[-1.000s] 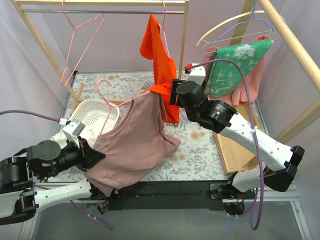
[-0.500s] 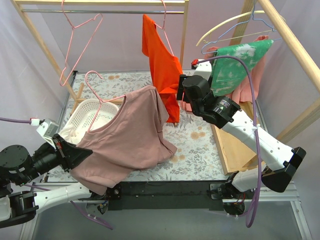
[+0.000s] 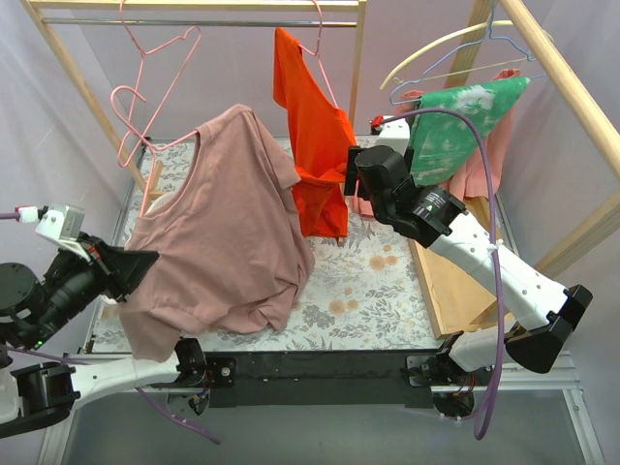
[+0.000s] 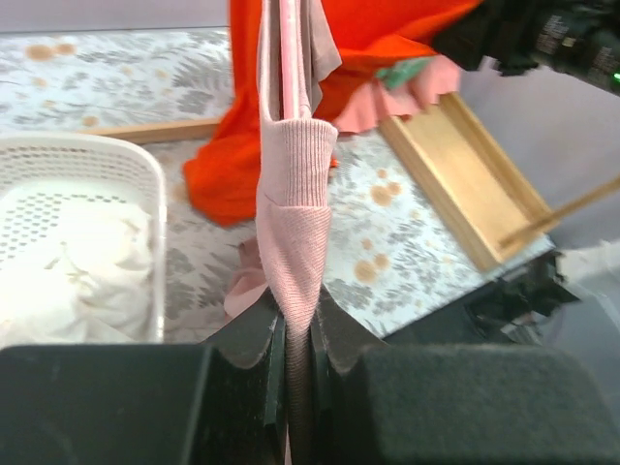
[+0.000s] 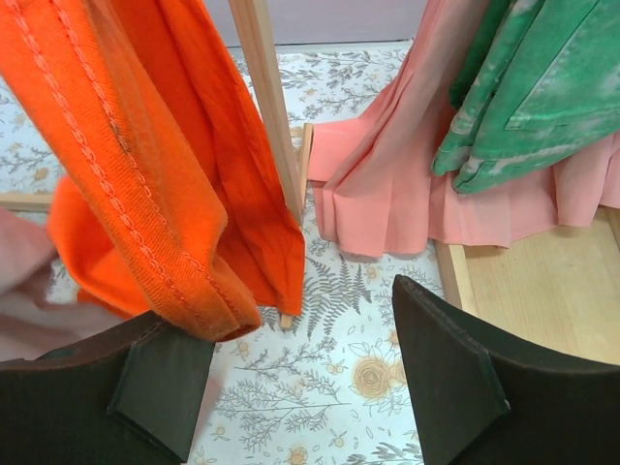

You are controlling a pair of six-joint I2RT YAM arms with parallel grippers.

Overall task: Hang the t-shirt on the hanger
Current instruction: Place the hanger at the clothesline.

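The dusty mauve t-shirt hangs in the air over the table's left half, its collar draped round a thin pink hanger whose hook pokes out at its upper left. My left gripper is at the left, shut on the t-shirt's ribbed edge. In the left wrist view the fabric runs straight up from between the jaws of that gripper. My right gripper stands open beside the orange top. In the right wrist view this gripper holds nothing, and the orange hem rests over its left finger.
The orange top hangs from the wooden rack's rail, next to a spare pink hanger. A green and salmon garment hangs at the right above a wooden tray. A white basket sits at the left, and a rack post stands close to the right gripper.
My left gripper pulled back to the left and rose, lifting the t-shirt and hanger off the table. The right gripper barely moved beside the orange top.
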